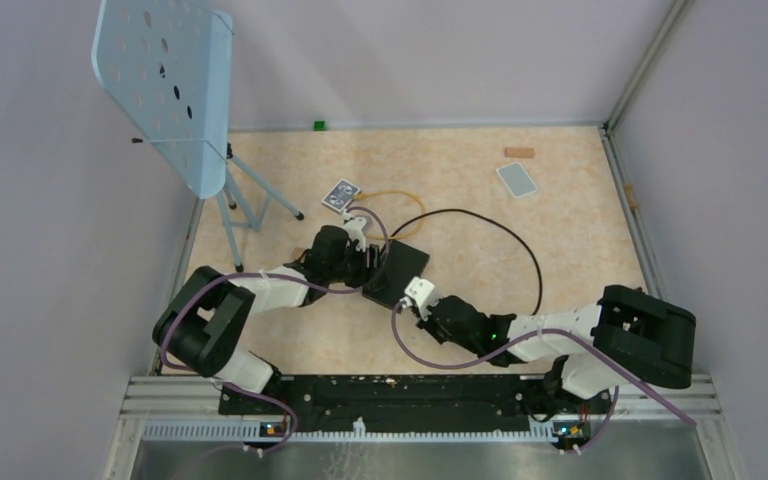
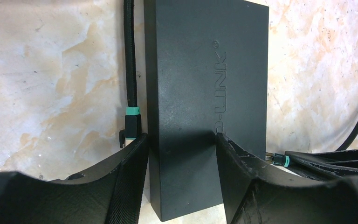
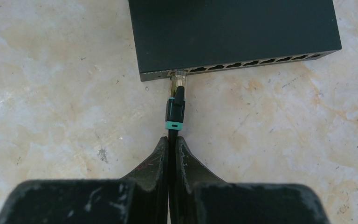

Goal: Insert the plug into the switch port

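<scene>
The switch (image 1: 400,270) is a flat matte-black box lying mid-table. Its port row (image 3: 242,64) runs along the long edge facing my right gripper. My right gripper (image 3: 172,139) is shut on the black cable (image 3: 172,133) just behind the teal-collared plug (image 3: 175,105). The plug's clear tip sits at the mouth of the endmost port, and I cannot tell how deep. My left gripper (image 2: 181,140) is open over the switch (image 2: 205,93), one finger (image 2: 130,154) against its other long edge and the other on its top face. The cable's other plug (image 2: 132,122) lies loose beside the switch.
The black cable (image 1: 520,250) loops behind the switch. A patterned playing card (image 1: 341,195), a yellow loop (image 1: 390,195), a pale grey-blue card (image 1: 517,179) and a small wooden block (image 1: 519,152) lie farther back. A light blue music stand (image 1: 165,80) stands at the far left.
</scene>
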Tool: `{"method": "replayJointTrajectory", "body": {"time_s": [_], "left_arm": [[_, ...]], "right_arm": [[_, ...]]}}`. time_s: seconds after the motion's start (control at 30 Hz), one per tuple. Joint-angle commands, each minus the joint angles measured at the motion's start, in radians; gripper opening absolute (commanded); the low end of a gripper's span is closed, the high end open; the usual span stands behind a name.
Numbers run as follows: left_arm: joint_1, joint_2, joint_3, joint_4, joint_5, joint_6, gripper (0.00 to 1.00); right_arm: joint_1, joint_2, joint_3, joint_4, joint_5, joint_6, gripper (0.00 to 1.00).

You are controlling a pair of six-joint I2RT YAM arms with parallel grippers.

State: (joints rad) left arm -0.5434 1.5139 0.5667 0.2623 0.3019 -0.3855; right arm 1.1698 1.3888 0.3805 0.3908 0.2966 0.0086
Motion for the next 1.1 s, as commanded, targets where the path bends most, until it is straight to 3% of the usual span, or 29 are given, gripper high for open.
{"method": "replayJointTrajectory", "body": {"time_s": [0.0,1.07], "left_arm": [[-0.012,0.042,-0.028,-0.075,0.053,0.01,0.6],[-0.026,0.044,-0.052,-0.066,0.097,0.033,0.55]], "right_arm": [[0.019,-0.024,0.032,0.028,0.026,-0.037,0.0],[0.018,0.05,0.168,-0.077,-0.017,-0.215,0.0]]}}
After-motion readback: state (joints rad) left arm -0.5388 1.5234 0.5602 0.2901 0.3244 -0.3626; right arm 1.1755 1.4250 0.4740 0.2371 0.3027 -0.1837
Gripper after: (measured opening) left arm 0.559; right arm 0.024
